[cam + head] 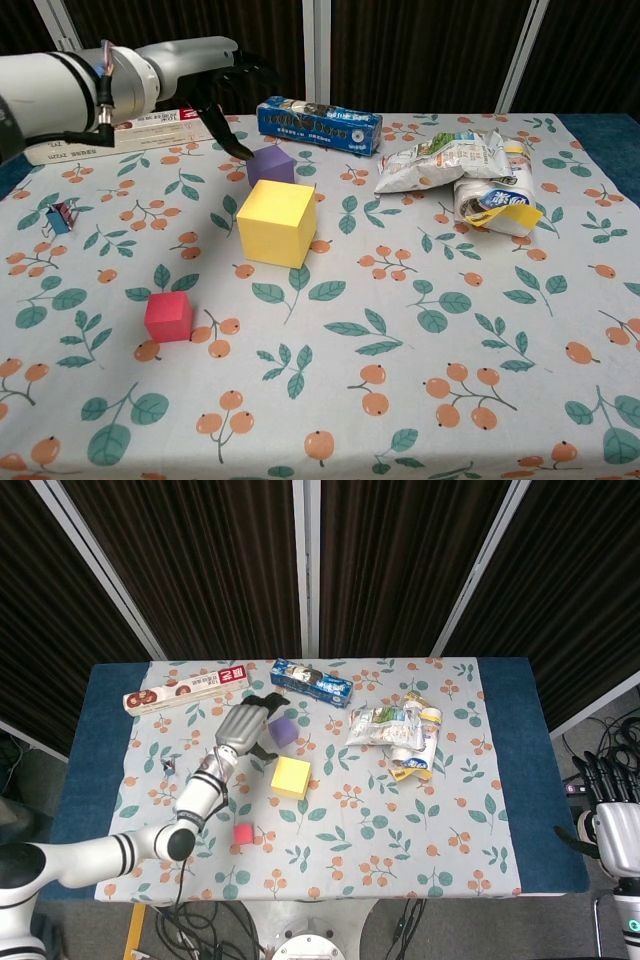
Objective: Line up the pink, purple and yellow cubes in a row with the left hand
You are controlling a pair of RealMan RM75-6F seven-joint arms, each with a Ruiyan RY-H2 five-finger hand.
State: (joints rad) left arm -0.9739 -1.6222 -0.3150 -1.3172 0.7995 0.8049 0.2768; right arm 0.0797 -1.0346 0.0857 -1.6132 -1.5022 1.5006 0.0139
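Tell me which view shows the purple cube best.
The chest view: the purple cube sits close and large behind the yellow cube, its top and front faces clear, with the left hand just above it. The head view shows it small, from above, right beside the left hand.

Right hand point(615, 825) cut by frame edge.
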